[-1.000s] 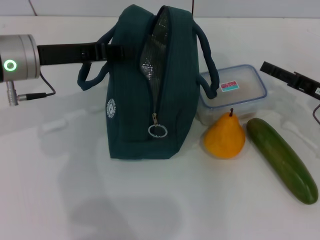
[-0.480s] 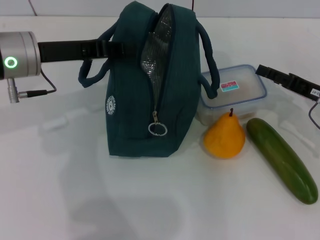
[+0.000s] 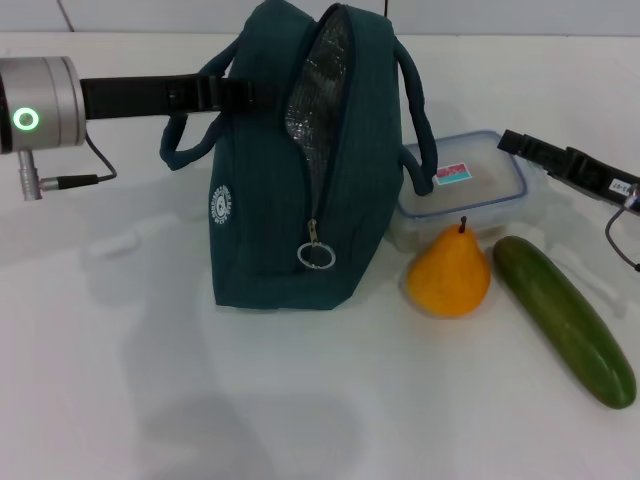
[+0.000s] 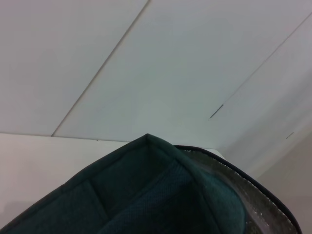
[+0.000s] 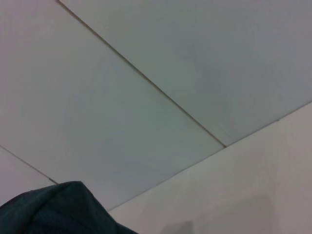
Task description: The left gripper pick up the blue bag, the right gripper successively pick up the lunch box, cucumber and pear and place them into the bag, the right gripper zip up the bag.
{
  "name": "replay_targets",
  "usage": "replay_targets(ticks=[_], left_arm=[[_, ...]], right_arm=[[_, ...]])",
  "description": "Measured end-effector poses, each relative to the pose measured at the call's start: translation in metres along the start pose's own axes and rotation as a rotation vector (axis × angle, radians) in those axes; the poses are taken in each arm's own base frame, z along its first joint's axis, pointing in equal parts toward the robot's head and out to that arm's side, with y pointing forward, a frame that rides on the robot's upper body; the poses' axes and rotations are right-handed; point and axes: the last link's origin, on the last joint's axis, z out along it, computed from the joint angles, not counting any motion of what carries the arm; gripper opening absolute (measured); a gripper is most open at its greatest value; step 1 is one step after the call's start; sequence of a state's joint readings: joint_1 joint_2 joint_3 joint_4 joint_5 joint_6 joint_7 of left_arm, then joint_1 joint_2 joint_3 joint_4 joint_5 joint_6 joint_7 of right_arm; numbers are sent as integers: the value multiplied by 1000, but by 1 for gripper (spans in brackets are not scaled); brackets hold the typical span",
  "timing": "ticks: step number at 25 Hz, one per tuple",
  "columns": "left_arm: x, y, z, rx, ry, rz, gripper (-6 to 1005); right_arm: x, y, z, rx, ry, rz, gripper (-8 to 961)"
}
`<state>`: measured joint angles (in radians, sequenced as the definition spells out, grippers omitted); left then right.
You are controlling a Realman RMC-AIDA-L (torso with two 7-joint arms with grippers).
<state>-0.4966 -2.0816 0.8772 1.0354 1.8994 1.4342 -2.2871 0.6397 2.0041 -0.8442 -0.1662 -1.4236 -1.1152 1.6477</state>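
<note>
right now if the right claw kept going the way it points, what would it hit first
Most likely the lunch box: the right claw points across at its far corner. Past that stands the blue bag. Height is unclear, so it might pass over the lid.

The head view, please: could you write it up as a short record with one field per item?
bag: dark teal fabric lunch bag, upright, zipper open, silver lining visible
left gripper: black claw at the bag's upper side by a handle
lunch box: clear plastic, blue-rimmed lid, behind the pear
pear: orange-yellow, right of the bag
cucumber: dark green, right of the pear
right gripper: black claw at the lunch box's far right corner
</note>
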Motion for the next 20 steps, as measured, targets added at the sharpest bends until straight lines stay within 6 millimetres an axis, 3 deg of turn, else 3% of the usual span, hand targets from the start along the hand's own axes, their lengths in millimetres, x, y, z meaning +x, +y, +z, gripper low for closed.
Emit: replay_targets(ticks=[20], left_arm=[[-2,0,1,-2,-4,7,37]], right_arm=[[4,10,10,-39,28,18,787]])
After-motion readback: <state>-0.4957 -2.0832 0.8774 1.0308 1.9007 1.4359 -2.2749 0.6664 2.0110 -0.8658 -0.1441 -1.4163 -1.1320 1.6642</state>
